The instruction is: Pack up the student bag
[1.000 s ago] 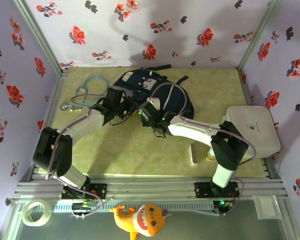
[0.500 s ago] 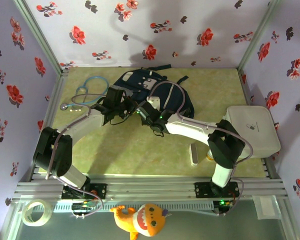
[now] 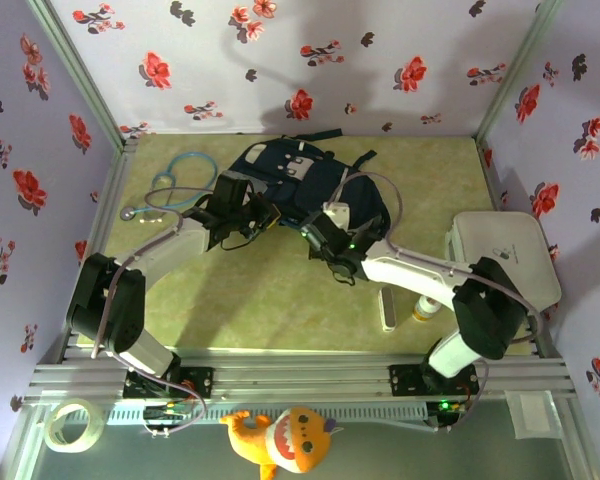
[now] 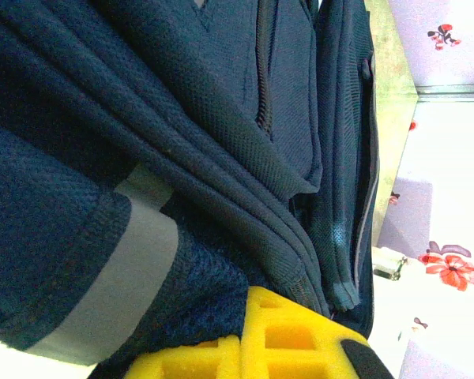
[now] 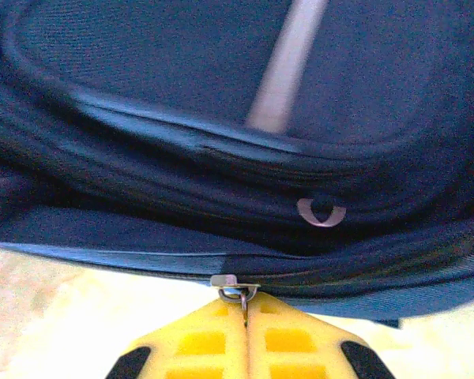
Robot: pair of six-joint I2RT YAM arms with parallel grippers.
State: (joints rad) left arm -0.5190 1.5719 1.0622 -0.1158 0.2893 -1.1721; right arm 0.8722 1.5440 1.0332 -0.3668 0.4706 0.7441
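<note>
Obs.: student bag [image 3: 298, 172] lies far-centre on the counter [image 3: 280, 290]; right hand [image 5: 242, 309] is clamped shut on its zipper pull [image 5: 235, 286], left hand [image 4: 262, 335] is closed, apparently pinching bag fabric; advisable to draw the pull along the track while the left braces.

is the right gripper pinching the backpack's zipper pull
Yes, the right gripper is shut on the metal zipper pull at the near edge of the backpack.

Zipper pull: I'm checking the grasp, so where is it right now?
In the right wrist view, bottom centre, the metal zipper pull is pinched in the shut right gripper, at the lower edge of the student bag.
</note>
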